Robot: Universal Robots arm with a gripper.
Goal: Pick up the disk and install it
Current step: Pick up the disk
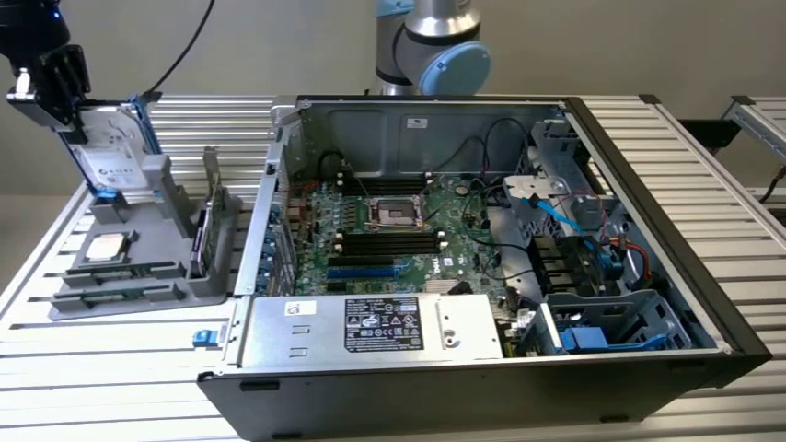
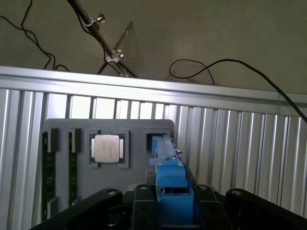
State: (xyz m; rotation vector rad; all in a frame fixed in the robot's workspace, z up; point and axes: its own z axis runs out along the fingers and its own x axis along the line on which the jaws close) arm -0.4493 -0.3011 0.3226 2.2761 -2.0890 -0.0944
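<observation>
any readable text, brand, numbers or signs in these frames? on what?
"DELL" on the motherboard; all other print is too small or blurred.
White label on the disk: print, unreadable.
Large label on the power supply: dense print and marks, unreadable.
Small sticker on the case's back wall: unreadable.
Processor chip: faint markings, unreadable.

A plain pale wall [image 1: 271,46] stands behind the slatted aluminium table [image 1: 110,396] (black cables [image 2: 225,60] trail across the floor [image 2: 240,28]).
</observation>
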